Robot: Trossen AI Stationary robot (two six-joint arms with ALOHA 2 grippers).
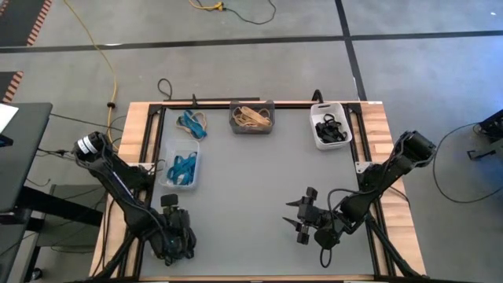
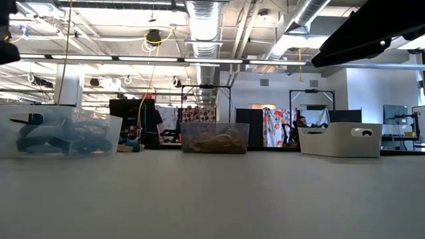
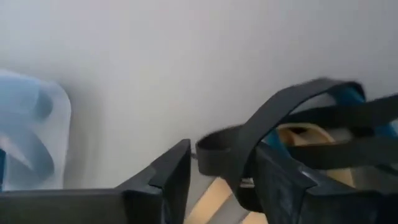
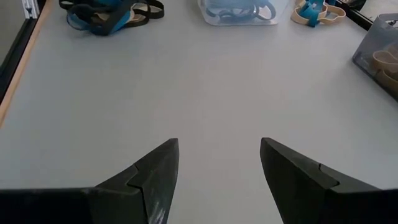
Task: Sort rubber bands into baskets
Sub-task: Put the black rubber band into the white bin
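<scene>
A heap of black, blue and tan rubber bands [image 3: 311, 124] lies on the grey table near its front left. My left gripper [image 3: 217, 186] points down over the heap's edge. It is open, and the bend of a black band [image 3: 231, 149] lies between its fingers. In the high view this gripper [image 1: 176, 233] hides the heap. My right gripper [image 1: 300, 220] hovers open at the front right with nothing between its fingers [image 4: 217, 168]. The clear basket [image 1: 179, 168] holds blue bands, the dark grey basket [image 1: 251, 117] tan ones, and the white basket [image 1: 328, 130] black ones. My left gripper comes at the heap from above with a finger on either side of the black band's bend [image 3: 231, 149]. Whether a finger touches the band, I cannot tell. The band lies with the rest of the heap on the table.
A few loose blue and tan bands [image 1: 192, 123] lie at the far left, behind the clear basket. The dark grey and white baskets stand along the far edge. A black frame rail [image 1: 157, 141] runs along the table's sides. Bare grey surface [image 1: 251, 196] fills the middle.
</scene>
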